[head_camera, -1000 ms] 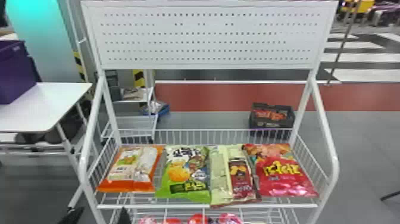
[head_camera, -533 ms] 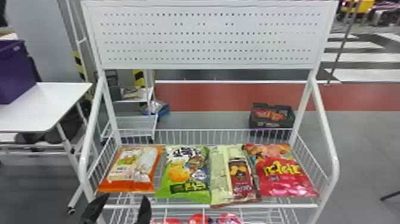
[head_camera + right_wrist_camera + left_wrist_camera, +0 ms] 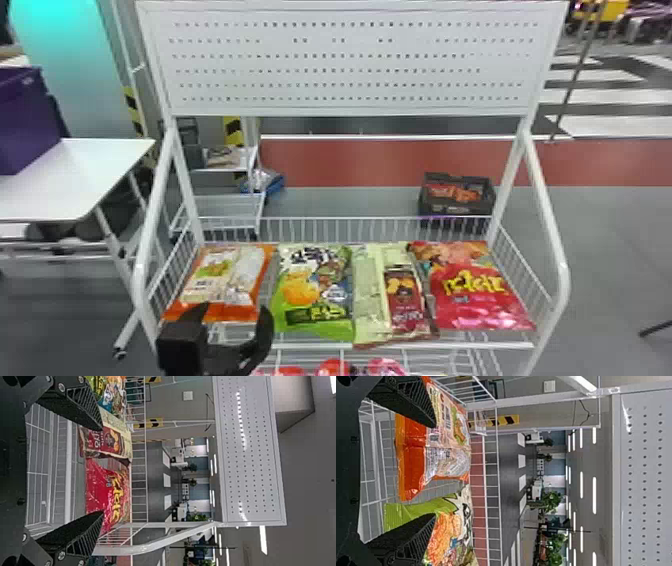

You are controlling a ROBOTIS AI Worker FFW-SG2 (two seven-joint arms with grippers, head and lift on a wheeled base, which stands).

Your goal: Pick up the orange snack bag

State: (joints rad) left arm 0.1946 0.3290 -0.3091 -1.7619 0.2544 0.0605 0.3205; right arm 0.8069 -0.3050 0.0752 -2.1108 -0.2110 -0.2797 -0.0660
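Head view: see orange snack bag (image 3: 225, 281) in rack basket (image 3: 480, 345), 12 o'clock from left gripper (image 3: 233, 309), the nearer one. Has fingers wide apart, nothing held. Judge bag's long axis toward 1 o'clock.

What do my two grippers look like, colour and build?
The left gripper and right gripper look alike: black, each with two tapering, wedge-like fingers, ridged along their sides. Round screw heads sit near the finger bases, silvery on the right one.
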